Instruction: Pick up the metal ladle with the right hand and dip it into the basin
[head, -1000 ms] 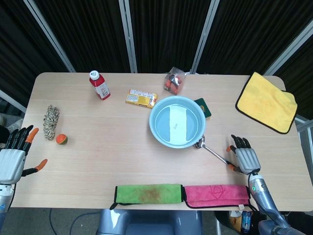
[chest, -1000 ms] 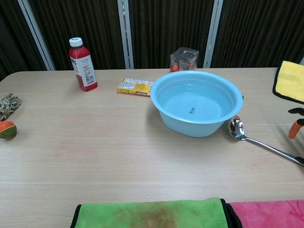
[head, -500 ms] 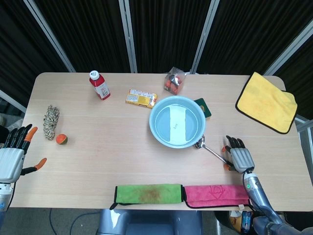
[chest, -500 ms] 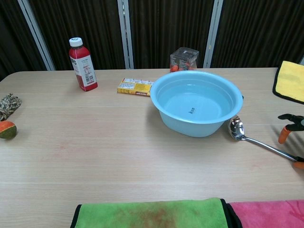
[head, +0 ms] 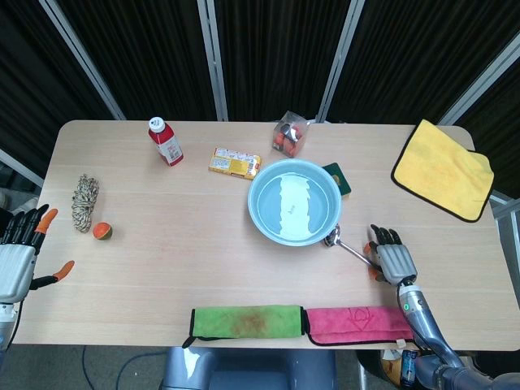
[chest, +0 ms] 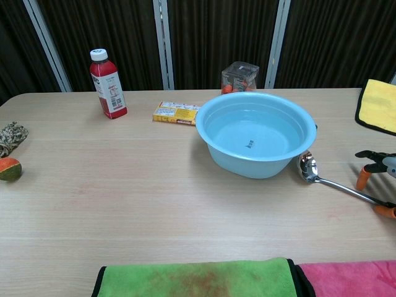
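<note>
The metal ladle [head: 351, 247] lies flat on the tabletop [head: 179, 260], its shiny bowl just beside the near right rim of the light blue basin [head: 292, 202] and its thin handle running away from the basin toward the table's right front. The right hand [head: 392, 259] is over the far end of that handle, fingers [chest: 364, 177] spread to either side of it in the chest view; I can't tell whether any tip is touching the metal, and nothing is closed on it yet. The ladle looks rigid and fairly light, but polished steel will be slick, and the handle is a narrow rod lying flush on the wood, awkward to get under. I'd take it toward the outer end of the handle, well back from the basin, pinching across it firmly so the weightier bowl end doesn't swing down when it lifts. The basin holds water, so the dip should be gentle. The left hand [head: 19, 262] sits far left of the basin at the tabletop's edge, fingers apart, holding nothing.
</note>
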You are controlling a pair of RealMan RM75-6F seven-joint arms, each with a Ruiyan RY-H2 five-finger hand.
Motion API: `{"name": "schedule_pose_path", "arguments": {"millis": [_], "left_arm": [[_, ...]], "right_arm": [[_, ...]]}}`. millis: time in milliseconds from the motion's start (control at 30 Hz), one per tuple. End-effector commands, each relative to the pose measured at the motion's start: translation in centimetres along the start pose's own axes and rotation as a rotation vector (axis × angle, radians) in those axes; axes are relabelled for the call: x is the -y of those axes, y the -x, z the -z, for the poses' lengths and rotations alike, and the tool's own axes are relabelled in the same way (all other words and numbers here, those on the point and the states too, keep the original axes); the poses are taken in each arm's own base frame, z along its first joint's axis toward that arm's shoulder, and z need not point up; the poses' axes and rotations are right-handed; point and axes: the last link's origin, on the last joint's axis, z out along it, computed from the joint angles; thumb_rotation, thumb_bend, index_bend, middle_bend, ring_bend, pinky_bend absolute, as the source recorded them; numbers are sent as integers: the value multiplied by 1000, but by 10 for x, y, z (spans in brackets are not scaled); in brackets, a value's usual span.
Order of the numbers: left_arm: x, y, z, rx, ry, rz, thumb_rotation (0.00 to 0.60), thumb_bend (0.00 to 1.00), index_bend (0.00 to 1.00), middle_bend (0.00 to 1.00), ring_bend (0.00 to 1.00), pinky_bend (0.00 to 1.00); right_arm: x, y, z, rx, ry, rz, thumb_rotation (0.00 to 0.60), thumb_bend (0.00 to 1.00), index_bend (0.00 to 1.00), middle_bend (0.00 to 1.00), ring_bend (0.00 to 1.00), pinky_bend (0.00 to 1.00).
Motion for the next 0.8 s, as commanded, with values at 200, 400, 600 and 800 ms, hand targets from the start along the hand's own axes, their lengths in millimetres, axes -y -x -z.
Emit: {"name": "schedule_pose_path", "arguments": {"millis": [200, 400, 600, 800], "left_arm": [[1, -1, -1, -4, -3, 4, 506, 218, 0, 0, 0, 0], [2, -2, -1, -6, -3, 8, 505, 217, 0, 0, 0, 0], [3, -4, 0, -10, -2, 14, 506, 217, 0, 0, 0, 0], [3, -5, 1, -15, -1, 18, 507, 218, 0, 0, 0, 0]], "right_arm": [[1, 2, -3, 9, 0, 15, 600, 218, 432, 0, 0, 0], [2, 3, -4, 15, 1, 35, 600, 239, 482, 0, 0, 0], [2, 4, -4, 16, 4, 43, 600, 271, 537, 0, 0, 0], [1, 3, -4, 12, 6, 51, 600, 301, 568, 0, 0, 0]]}}
